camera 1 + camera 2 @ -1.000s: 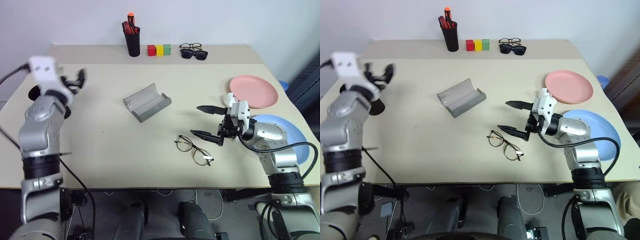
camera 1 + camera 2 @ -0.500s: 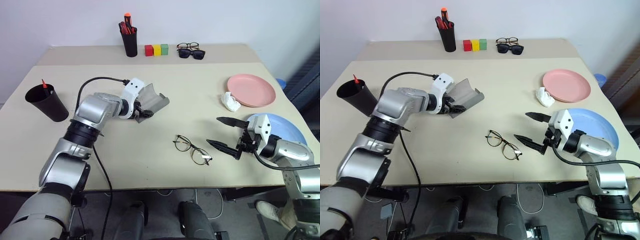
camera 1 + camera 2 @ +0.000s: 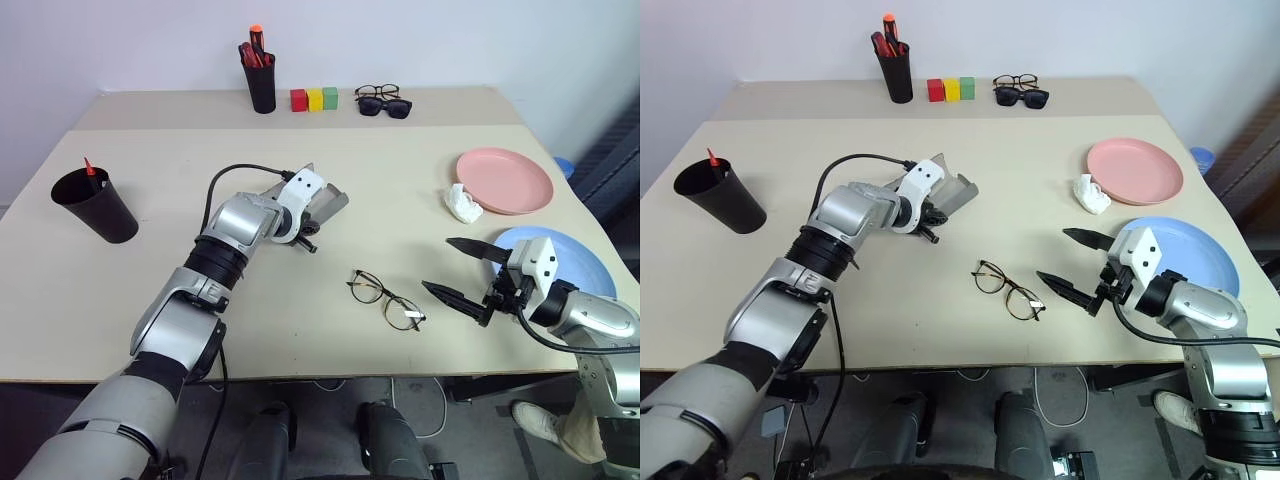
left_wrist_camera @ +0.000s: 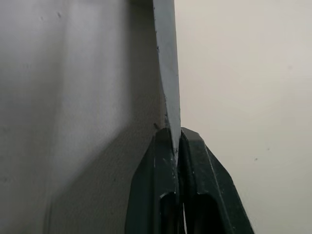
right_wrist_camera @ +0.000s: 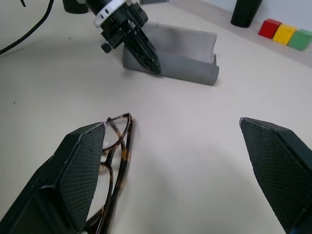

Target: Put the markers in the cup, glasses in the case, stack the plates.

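Observation:
The grey case [image 3: 328, 201] lies open at mid-table. My left gripper [image 3: 306, 238] is shut on its near edge; the left wrist view has both fingers [image 4: 158, 161] pinching the thin wall [image 4: 165, 73]. The wire-frame glasses [image 3: 388, 300] lie folded on the table in front of the case. My right gripper [image 3: 438, 264] hovers open just right of them, nothing between its fingers. At far left stands the black cup [image 3: 95, 205], a red marker [image 3: 88, 167] upright in it. The pink plate [image 3: 505, 180] and blue plate [image 3: 575, 255] lie apart at the right.
A black pen holder [image 3: 262, 85] with markers, three coloured blocks [image 3: 317, 99], and sunglasses with another pair [image 3: 385, 100] line the back of the table. A crumpled white object [image 3: 462, 203] lies beside the pink plate. The table's edge is close behind my right arm.
My left arm swung from the cup at the left across and down to the case, and its gripper shut on the case's edge. My right gripper drew back to the right, away from the glasses.

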Robot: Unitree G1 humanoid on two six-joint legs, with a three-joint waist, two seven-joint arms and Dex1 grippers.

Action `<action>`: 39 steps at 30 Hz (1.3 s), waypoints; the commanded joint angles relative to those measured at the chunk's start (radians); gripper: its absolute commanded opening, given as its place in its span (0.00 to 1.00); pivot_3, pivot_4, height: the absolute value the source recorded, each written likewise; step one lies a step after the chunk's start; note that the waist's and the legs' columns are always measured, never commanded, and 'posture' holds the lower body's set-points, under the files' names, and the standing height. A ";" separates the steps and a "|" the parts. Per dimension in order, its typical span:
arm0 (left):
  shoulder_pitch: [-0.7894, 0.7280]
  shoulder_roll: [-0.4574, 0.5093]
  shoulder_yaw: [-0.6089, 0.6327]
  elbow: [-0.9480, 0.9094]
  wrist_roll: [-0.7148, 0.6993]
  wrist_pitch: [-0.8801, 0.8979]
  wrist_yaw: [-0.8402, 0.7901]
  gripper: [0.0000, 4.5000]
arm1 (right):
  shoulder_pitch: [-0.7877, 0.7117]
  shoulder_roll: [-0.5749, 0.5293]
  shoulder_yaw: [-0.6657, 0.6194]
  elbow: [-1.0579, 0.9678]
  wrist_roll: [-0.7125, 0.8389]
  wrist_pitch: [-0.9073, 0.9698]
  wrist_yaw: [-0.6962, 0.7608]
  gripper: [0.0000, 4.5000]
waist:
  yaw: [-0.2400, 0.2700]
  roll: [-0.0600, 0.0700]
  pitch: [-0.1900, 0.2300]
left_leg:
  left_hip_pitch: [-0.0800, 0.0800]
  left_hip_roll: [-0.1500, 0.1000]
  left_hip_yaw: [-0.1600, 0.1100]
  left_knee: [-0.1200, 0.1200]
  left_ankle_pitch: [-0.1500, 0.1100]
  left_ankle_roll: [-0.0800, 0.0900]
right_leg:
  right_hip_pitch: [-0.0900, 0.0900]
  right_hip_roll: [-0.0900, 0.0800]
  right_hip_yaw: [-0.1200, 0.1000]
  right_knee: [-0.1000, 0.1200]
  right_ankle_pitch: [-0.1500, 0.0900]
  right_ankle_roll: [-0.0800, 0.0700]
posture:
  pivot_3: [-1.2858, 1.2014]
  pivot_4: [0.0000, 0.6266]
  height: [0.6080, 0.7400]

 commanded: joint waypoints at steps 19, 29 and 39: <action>0.304 0.445 -0.127 -0.389 0.085 -0.544 -0.732 0.01 | 0.190 -0.074 -0.141 -0.072 0.019 -0.036 0.028 1.00 | 0.009 0.001 0.000 | -0.001 0.003 0.001 0.000 0.000 0.000 | 0.001 -0.002 0.000 -0.003 0.000 -0.009 | 0.52 0.24 1.00; 0.187 0.192 -0.187 -0.345 0.187 -0.367 -0.624 0.01 | 0.221 -0.067 -0.148 -0.090 0.016 -0.040 0.004 1.00 | 0.029 0.000 0.000 | -0.002 0.002 0.001 0.002 0.000 0.001 | 0.003 -0.002 0.000 -0.003 -0.003 -0.004 | 0.52 0.24 1.00; 0.171 0.123 -0.188 -0.349 0.212 -0.272 -0.546 0.07 | 0.228 -0.065 -0.146 -0.103 0.021 -0.014 -0.038 1.00 | 0.025 0.001 -0.001 | 0.000 0.002 0.001 0.002 0.000 0.001 | 0.002 -0.002 0.000 -0.001 -0.003 -0.004 | 0.52 0.24 1.00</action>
